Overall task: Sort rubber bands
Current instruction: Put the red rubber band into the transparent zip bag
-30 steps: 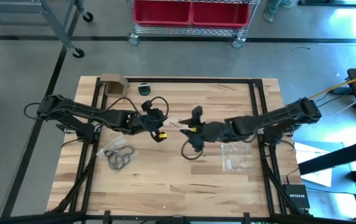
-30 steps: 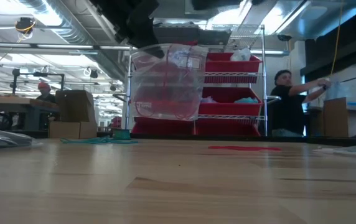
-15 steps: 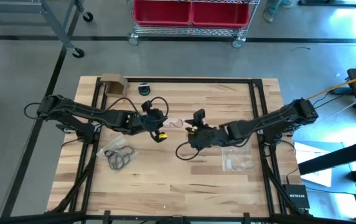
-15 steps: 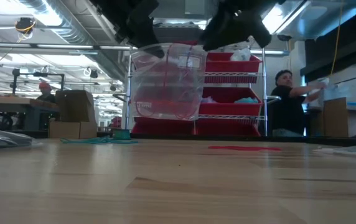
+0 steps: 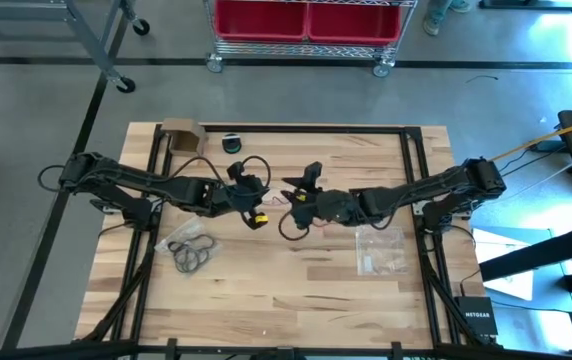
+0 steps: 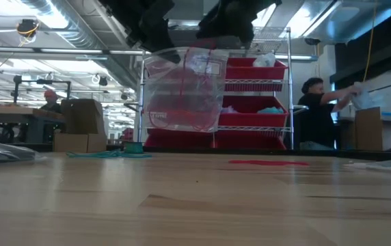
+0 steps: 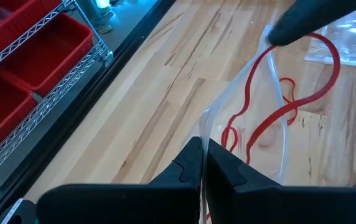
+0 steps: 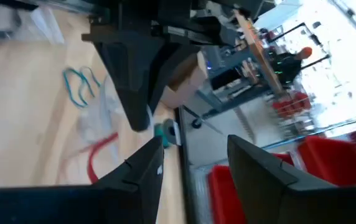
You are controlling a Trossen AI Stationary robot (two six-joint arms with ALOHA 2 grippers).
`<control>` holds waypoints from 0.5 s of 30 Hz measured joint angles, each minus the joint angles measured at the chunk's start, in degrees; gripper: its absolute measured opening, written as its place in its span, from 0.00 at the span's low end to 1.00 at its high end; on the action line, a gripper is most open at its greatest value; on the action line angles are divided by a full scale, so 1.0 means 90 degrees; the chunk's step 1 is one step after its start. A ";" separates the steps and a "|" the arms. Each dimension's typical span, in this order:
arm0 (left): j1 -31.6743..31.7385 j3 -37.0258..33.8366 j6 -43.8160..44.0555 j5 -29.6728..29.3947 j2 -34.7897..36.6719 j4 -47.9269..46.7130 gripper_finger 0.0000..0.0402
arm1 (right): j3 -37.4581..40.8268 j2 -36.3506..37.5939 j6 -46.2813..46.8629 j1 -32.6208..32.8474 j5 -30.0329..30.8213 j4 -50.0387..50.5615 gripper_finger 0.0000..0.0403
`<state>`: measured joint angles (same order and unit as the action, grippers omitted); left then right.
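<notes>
— What did the left gripper [image 7: 204, 163] hold?
— Pinched tight on a clear bag [image 6: 182, 89] containing red rubber bands [image 7: 271, 112], raised above the surface [image 5: 306, 280].
— And the right gripper [image 8: 193, 158]?
— Parted, holding nothing, at the bag's mouth.

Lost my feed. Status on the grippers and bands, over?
Left gripper shut on clear bag, held aloft. Red rubber bands inside. Right gripper open at the bag mouth. Nothing in the way.

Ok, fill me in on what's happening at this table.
The left gripper is shut on the edge of a clear plastic bag held above the table, with red rubber bands inside. The right gripper, open, is at the bag's mouth. Black bands lie on another bag nearby.
</notes>
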<state>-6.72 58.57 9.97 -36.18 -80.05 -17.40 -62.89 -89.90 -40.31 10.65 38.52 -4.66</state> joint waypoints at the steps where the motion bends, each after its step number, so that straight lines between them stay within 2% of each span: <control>1: 0.0000 0.0000 0.0011 0.0002 0.0000 -0.0001 0.00 | 0.0000 -0.0015 0.0099 -0.0054 -0.0078 -0.0022 0.42; 7: 0.0000 0.0000 0.0010 0.0002 0.0000 -0.0025 0.00 | -0.0005 0.0296 0.0070 0.0234 -0.0101 0.0320 0.42; 10: 0.0000 0.0000 0.0040 0.0002 0.0000 -0.0043 0.00 | -0.0015 0.0532 0.0237 0.0472 -0.0236 0.0980 0.42; 15: 0.0000 0.0000 0.0035 0.0002 0.0000 -0.0046 0.00 | 0.0002 0.0411 0.0626 0.0545 -0.0190 0.1503 0.42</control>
<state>-6.72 58.57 10.28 -36.16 -80.05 -17.81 -62.88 -86.20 -34.68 15.56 36.81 8.86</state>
